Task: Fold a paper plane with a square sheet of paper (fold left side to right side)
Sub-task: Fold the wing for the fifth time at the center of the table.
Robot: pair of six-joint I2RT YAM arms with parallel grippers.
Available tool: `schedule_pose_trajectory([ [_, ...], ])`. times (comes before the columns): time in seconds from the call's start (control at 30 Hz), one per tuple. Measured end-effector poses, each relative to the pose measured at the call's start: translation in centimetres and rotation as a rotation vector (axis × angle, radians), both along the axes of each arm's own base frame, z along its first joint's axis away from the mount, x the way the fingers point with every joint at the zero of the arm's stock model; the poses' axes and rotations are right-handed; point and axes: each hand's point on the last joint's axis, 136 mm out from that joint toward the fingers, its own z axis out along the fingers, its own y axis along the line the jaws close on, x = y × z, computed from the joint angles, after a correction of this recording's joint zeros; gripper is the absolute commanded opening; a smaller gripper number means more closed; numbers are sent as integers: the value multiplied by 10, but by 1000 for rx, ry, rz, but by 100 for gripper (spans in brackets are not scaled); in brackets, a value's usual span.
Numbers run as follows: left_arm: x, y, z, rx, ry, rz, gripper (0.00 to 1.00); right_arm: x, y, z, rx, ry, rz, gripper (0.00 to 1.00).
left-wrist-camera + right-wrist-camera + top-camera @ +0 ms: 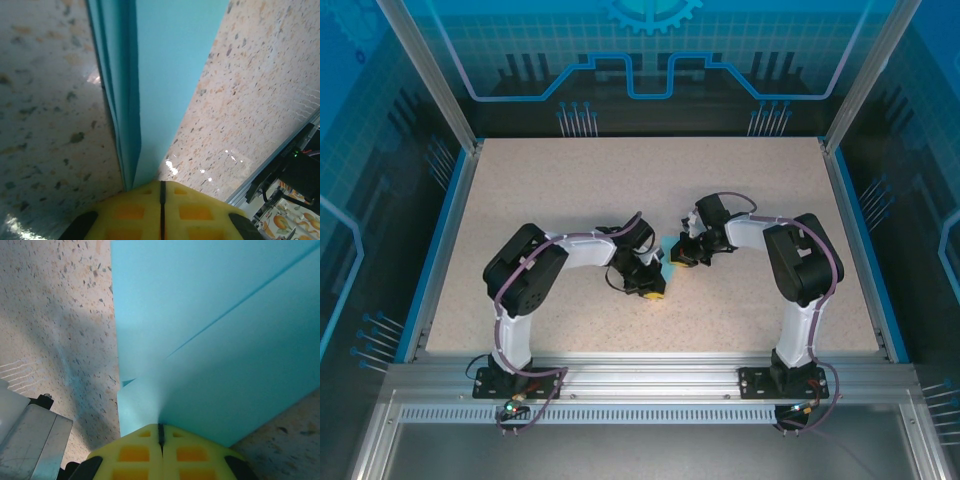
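Left hand and right hand, yellow-tipped, both press down on the thin, creased light-blue paper sheet. The sheet sits between them; position: near the middle of the speckled beige table.

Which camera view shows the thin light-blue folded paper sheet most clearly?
The right wrist view: there the light-blue folded paper sheet spreads wide, its overlapping layers and diagonal fold edge plain. In the left wrist view the sheet is a narrow strip with stacked edges. In the top view the sheet is a tiny, mostly covered sliver.
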Motion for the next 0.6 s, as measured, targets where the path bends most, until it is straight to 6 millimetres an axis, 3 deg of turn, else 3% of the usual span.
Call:
schedule_pose_trajectory([
  [0.5, -21, 15, 0, -23, -11, -5, 9, 0, 0, 1, 4, 0, 0, 7],
  [0.6, -30, 23, 2, -7, -3, -4, 17, 2, 0, 1, 1, -5, -1, 11],
])
